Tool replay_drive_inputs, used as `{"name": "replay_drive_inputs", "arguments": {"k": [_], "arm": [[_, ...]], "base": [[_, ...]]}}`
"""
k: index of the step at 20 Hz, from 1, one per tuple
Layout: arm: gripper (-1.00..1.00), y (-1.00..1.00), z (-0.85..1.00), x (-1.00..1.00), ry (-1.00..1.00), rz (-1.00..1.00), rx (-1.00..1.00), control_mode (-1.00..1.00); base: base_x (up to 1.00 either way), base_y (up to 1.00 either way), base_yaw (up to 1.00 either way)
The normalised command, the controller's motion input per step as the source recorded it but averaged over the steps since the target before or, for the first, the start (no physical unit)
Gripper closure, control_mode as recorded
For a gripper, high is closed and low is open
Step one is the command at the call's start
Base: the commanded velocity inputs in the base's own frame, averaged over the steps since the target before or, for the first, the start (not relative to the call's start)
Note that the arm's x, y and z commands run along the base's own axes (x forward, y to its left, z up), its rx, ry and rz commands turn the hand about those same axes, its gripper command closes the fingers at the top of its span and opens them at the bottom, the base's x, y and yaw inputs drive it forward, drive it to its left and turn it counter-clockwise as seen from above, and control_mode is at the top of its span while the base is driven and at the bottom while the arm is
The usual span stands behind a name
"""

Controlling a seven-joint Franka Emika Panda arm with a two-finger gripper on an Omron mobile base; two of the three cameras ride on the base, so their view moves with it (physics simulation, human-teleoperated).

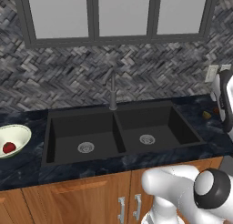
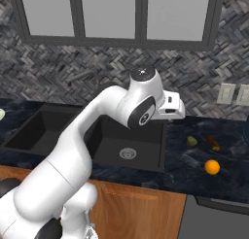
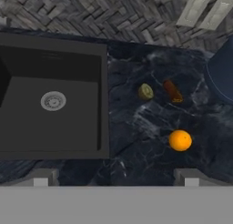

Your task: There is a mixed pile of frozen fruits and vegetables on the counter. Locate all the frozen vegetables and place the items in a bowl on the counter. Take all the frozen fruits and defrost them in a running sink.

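Observation:
On the dark counter (image 3: 136, 123) right of the black sink (image 3: 50, 123) lie three small items. They are an orange ball (image 3: 180, 140), a dark brown oblong (image 3: 173, 91) and a yellowish-olive lump (image 3: 145, 91). All three also show in the right base view: the ball (image 2: 211, 167), the oblong (image 2: 212, 143) and the lump (image 2: 191, 141). My gripper (image 3: 116, 178) hangs open and empty above the counter's front edge, between sink and ball, well clear of the items. Far left, the pale bowl (image 1: 20, 133) holds a small red round item (image 1: 8, 147).
A tall dark faucet (image 1: 112, 89) rises behind the divider of the two basins, each with a round metal drain (image 1: 147, 139). White wall outlets (image 2: 225, 93) sit above the items. A dark blue rounded shape (image 3: 223, 73) lies at the hand view's right edge. Wooden cabinets (image 1: 82, 200) stand below.

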Motion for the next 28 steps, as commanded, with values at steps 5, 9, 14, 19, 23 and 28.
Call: {"name": "replay_drive_inputs", "arguments": {"k": [5,9,14,19,23,28], "arm": [[-1.00,-0.24,0.00,0.01,0.02,-0.04,0.00,-1.00],[-1.00,-0.21,-0.06,0.07,0.07,-0.06,0.00,-1.00],[-1.00,-0.21,-0.17,0.04,0.02,-0.02,0.00,-1.00],[-1.00,-0.18,-0.21,0.04,0.00,0.00,0.00,-1.00],[-1.00,-0.15,-0.13,0.12,0.00,0.00,0.00,-1.00],[-1.00,-0.20,-0.08,0.13,0.00,0.00,0.00,-1.00]], "base": [[0.00,0.00,0.00],[0.00,0.00,0.00],[0.00,0.00,0.00],[0.00,0.00,0.00],[0.00,0.00,0.00],[0.00,0.00,0.00]]}}
